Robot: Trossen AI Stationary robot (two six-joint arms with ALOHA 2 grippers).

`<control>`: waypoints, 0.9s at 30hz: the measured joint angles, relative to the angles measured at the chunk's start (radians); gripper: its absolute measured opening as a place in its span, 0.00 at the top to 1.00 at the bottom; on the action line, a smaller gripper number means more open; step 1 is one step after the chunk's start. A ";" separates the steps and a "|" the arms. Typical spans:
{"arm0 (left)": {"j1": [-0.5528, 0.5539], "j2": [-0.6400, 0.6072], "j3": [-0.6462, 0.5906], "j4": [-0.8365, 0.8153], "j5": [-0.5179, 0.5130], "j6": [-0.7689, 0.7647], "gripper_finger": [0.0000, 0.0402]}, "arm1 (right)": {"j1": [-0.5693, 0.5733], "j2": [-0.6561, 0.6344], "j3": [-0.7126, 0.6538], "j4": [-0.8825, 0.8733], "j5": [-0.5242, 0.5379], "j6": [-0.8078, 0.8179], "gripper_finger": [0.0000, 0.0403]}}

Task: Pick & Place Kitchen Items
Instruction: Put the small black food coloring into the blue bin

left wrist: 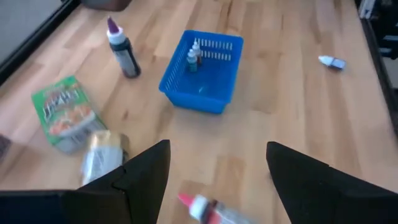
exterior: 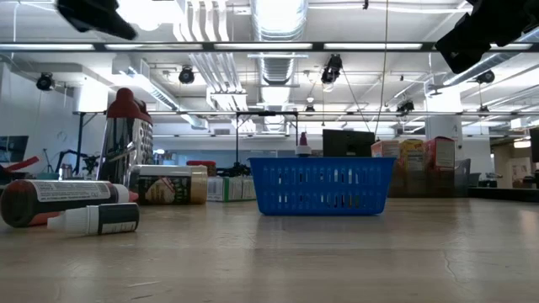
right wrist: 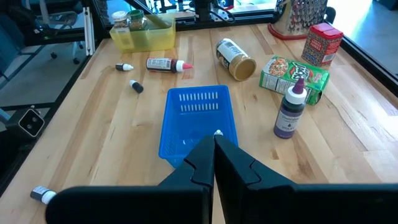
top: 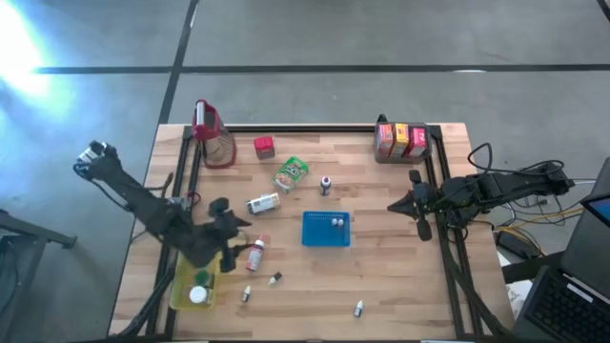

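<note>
L gripper (top: 232, 250) open, empty, over red-capped bottle (top: 254, 253) near tabletop's left edge. R gripper (top: 396, 207) shut, empty, parked by right edge. Risk: round bottle lying flat, likely to roll off pads if closed off-centre.

The table (top: 400, 276) is pale wood planking with visible grain and a dull, matt finish. At its centre the blue basket (top: 326, 230) looks like moulded plastic, slotted along its walls. At ten o'clock of it, the green packet (top: 291, 173) has a glossy printed wrapper. The yellow bin (top: 181, 286) at eight o'clock looks like smooth translucent plastic. Both grippers' fingers (left wrist: 146, 171) are matt black.
</note>
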 joint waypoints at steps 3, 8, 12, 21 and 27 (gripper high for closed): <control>0.117 0.009 0.000 0.065 0.072 0.086 0.33 | 0.000 0.000 0.000 0.000 0.000 0.000 0.98; 0.302 0.008 0.008 0.086 0.146 0.169 0.33 | 0.000 0.000 0.000 0.000 0.000 0.000 0.98; 0.425 0.008 0.009 0.092 0.148 0.235 0.33 | 0.000 0.000 0.000 0.000 0.000 0.000 0.98; 0.678 0.008 0.009 0.176 0.216 0.443 0.33 | 0.000 0.000 0.000 0.000 0.000 0.000 0.98; 0.750 0.011 0.010 0.186 0.255 0.575 0.34 | 0.000 0.000 0.000 0.000 0.000 0.000 0.98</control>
